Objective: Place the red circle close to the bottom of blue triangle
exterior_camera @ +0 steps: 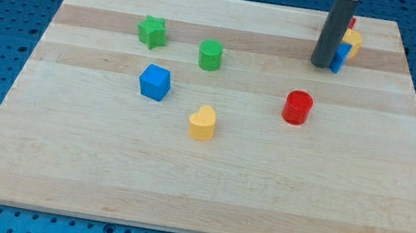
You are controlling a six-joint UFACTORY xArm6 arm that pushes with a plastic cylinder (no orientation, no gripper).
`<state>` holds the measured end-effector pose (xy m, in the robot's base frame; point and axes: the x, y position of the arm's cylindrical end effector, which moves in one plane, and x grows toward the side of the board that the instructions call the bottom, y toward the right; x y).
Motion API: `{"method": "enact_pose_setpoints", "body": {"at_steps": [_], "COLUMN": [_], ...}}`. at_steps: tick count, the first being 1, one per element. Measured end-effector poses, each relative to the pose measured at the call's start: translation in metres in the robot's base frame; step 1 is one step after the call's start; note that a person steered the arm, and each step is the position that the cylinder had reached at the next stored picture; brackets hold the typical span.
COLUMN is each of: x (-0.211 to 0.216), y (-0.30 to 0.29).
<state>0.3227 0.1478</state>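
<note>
My tip (321, 64) touches the blue triangle (340, 57) at the surface's (178, 196) one o'clock; no claw fitted. The red circle (297, 108) sits apart at six o'clock of it. I risk shoving the triangle away.

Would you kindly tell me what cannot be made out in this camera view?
- Blue block, view's top right: seen edge-on beside my dark rod; triangle shape unconfirmed.
- Yellow block beside it: partly hidden, shape unclear.
- Red block behind the rod: only a sliver shows.
- My tip: contact with the blue block cannot be judged.
</note>
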Motion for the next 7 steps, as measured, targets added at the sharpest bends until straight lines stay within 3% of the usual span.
{"method": "enact_pose_setpoints", "body": {"at_steps": [3, 5, 6, 7], "x": [0.014, 0.1, 0.14, 0.14], "y": [-0.058, -0.102, -0.096, -0.072]}}
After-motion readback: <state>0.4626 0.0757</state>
